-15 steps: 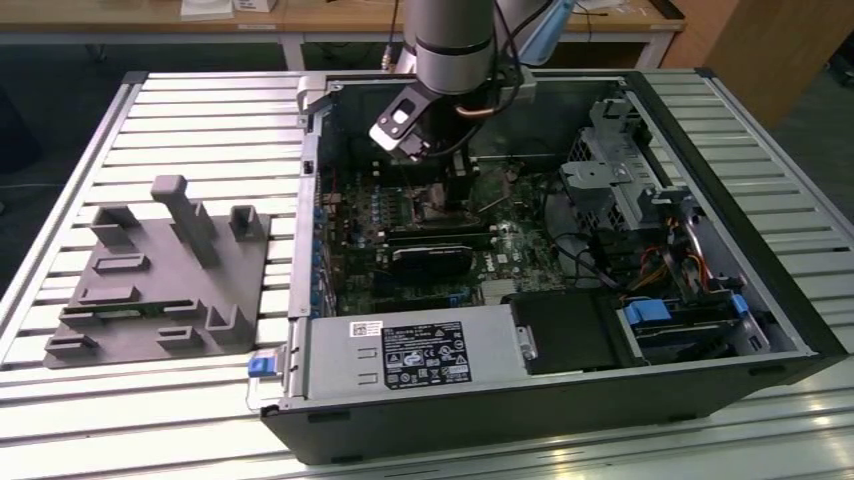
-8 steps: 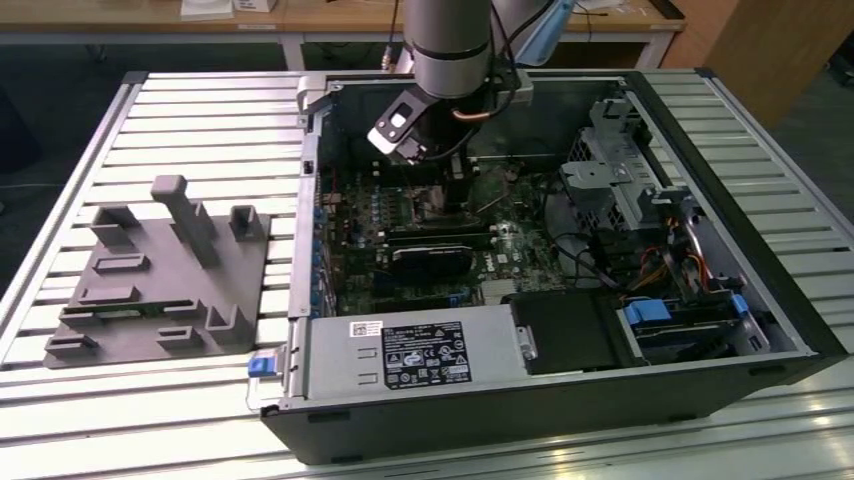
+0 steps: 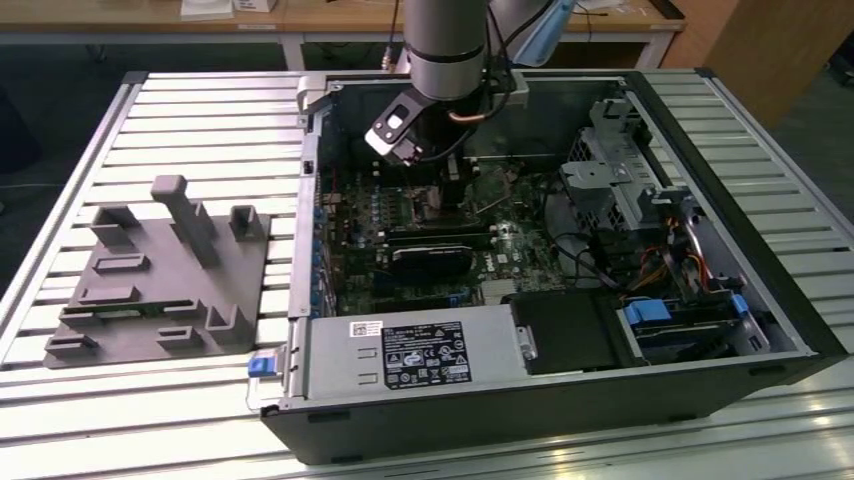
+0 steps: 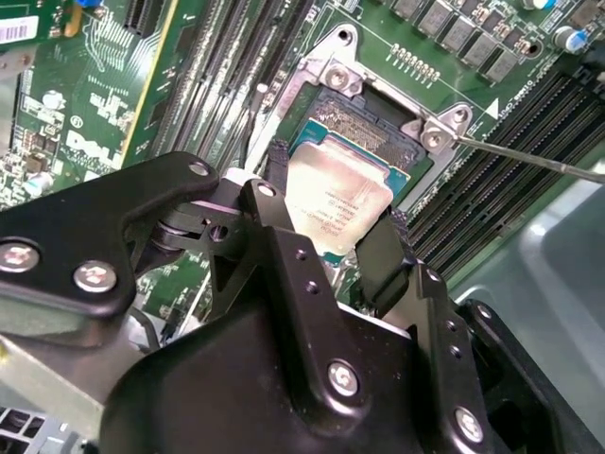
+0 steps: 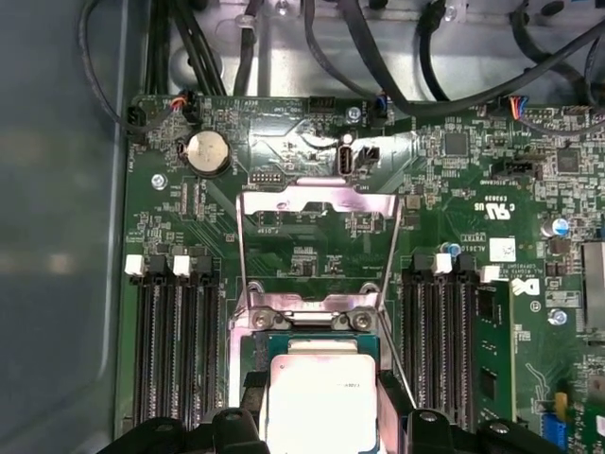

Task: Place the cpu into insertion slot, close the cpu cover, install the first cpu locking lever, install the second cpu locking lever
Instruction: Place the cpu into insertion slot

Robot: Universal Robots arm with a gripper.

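My gripper [image 4: 331, 225] is shut on the cpu [image 4: 337, 200], a pale silver square chip pinched between two black fingers [image 4: 382, 253]. The chip hangs close over the insertion slot [image 4: 367, 130], whose dark centre still shows beyond the chip's far edge; I cannot tell whether they touch. In the first wrist view the cpu [image 5: 321, 402] sits low over the slot's rim [image 5: 321, 339]. The cpu cover [image 5: 317, 200] stands swung open behind the slot. A thin wire locking lever [image 4: 529, 163] juts out free beside the slot. In the exterior view the gripper [image 3: 443, 188] reaches down into the open computer case.
Long black memory slots [image 5: 170, 331] flank the socket on both sides. A black graphics card [image 3: 430, 258] lies nearer the case front, with a drive cage [image 3: 607, 180] and cables on the exterior view's right. A grey fixture [image 3: 154, 270] stands on the slatted table outside the case.
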